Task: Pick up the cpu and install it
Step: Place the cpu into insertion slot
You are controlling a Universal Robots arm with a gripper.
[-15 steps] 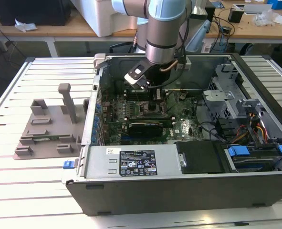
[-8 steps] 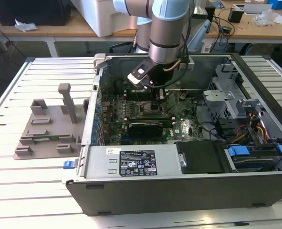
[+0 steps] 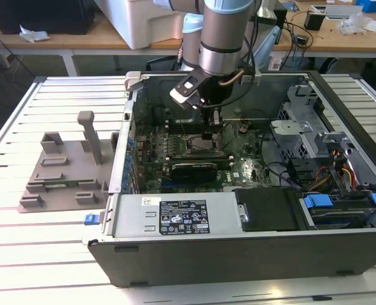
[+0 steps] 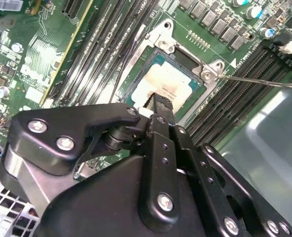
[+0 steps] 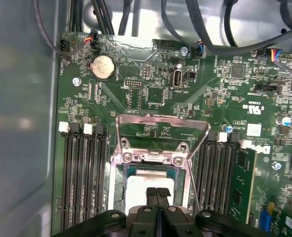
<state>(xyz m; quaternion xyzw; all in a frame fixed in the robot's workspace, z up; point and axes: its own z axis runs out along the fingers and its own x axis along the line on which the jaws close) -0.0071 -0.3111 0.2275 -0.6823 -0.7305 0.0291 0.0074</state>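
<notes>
The tool point(image 3: 214, 122) is down inside the open computer case point(image 3: 238, 254), right over the middle of the motherboard point(image 5: 220, 89). Its two fingers are clenched tight against each other in the first wrist view, tool point(image 5: 157, 193), with nothing between them. And there's the cpu point(image 5: 138, 181), directly beneath those tips, lying flat in the socket point(image 5: 150, 157) between the banks of black memory slots point(image 5: 81, 173).

In the second wrist view the tool point(image 4: 159, 104) has its black tip over the near edge of the cpu point(image 4: 169, 79). Whether it actually presses on the metal or hovers just off it, I can't tell.

The chip itself is a square with a pale silver-grey top catching a lot of glare, and a thin bluish-green border showing around it. It sits level and squared up inside the shiny metal frame. The wire retention bracket point(image 5: 160, 118) stands up off the socket, so the chip lies uncovered.

Out on the slatted tabletop point(image 3: 48, 267), at the exterior view's left, a grey fixture point(image 3: 67, 171) sits right beside the case.
</notes>
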